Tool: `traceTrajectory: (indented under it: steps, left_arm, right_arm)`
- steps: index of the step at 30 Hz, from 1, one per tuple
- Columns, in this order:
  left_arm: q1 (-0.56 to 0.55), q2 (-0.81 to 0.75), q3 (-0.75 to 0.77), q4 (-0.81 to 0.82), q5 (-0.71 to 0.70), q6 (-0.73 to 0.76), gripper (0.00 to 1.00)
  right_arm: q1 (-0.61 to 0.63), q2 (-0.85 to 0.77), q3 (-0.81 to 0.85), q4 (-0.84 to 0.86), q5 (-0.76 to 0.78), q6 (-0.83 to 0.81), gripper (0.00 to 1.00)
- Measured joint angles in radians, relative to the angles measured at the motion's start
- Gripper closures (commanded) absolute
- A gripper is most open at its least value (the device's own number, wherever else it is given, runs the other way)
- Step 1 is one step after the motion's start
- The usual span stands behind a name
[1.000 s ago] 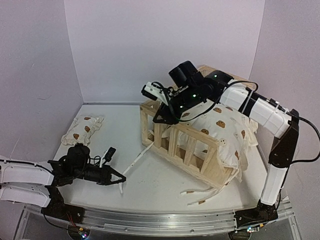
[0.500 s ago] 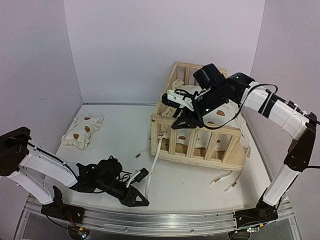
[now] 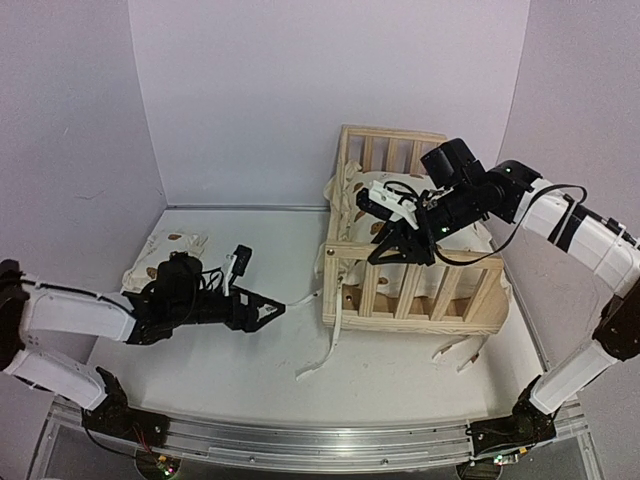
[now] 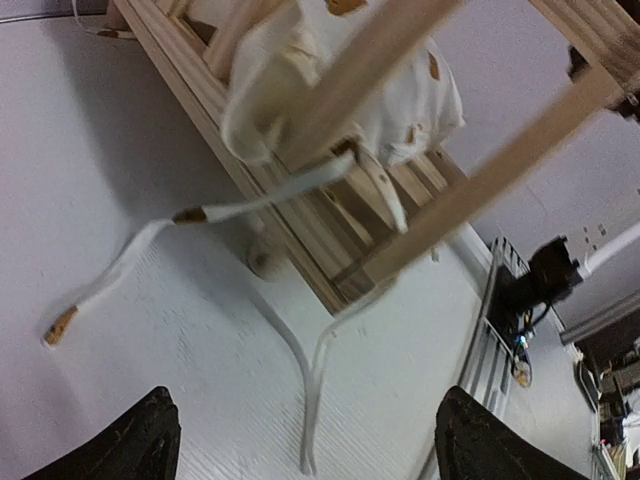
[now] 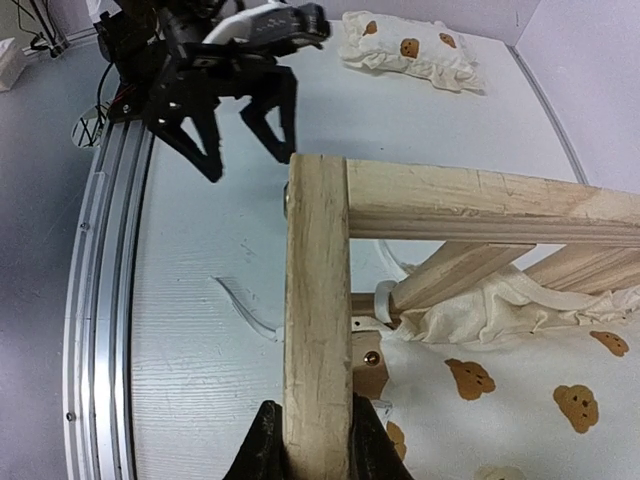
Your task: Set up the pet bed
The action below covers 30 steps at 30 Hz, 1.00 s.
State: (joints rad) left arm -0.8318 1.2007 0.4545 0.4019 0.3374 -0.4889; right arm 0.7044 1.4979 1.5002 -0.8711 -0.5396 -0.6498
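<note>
1. Left gripper [image 3: 262, 310] - jaws spread wide and holding nothing, low over the table [image 3: 250, 385].
2. Right gripper [image 3: 403, 252] pinches the front top rail of the pine frame [image 3: 410, 320].
3. Cushion [image 3: 346, 195] lies inside the frame - pillow [image 3: 165, 258] far left.

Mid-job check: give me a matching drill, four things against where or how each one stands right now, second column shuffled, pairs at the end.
Things:
1. left claw
2. right claw
3. small pillow
4. cushion

States:
A. lying inside the frame
B. open, holding nothing
C. on the table, left side, outside the frame
D. clamped on the frame's front top rail

Pairs: 1-B; 2-D; 3-C; 4-A
</note>
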Motion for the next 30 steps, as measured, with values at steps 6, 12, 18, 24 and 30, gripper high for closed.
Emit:
traceTrajectory:
  steps: [6, 12, 18, 24, 30]
  left_arm:
    - [0.191, 0.431, 0.138, 0.299, 0.184, 0.046, 0.05]
    - [0.199, 0.74, 0.326, 0.476, 0.393, 0.107, 0.09]
    - [0.18, 0.897, 0.49, 0.549, 0.56, 0.13, 0.16]
    - [0.183, 0.987, 0.563, 0.576, 0.678, 0.081, 0.62]
    - [0.167, 0.922, 0.467, 0.582, 0.71, 0.051, 1.0]
  right_arm:
    - [-0.004, -0.002, -0.007, 0.008, -0.016, 0.006, 1.0]
    - [-0.008, -0.004, -0.015, 0.019, -0.027, 0.014, 1.0]
    - [-0.008, -0.004, -0.017, 0.023, -0.031, 0.026, 1.0]
    - [-0.005, -0.004, -0.019, 0.034, -0.032, 0.054, 1.0]
    - [0.019, -0.004, -0.024, 0.066, -0.006, 0.097, 1.0]
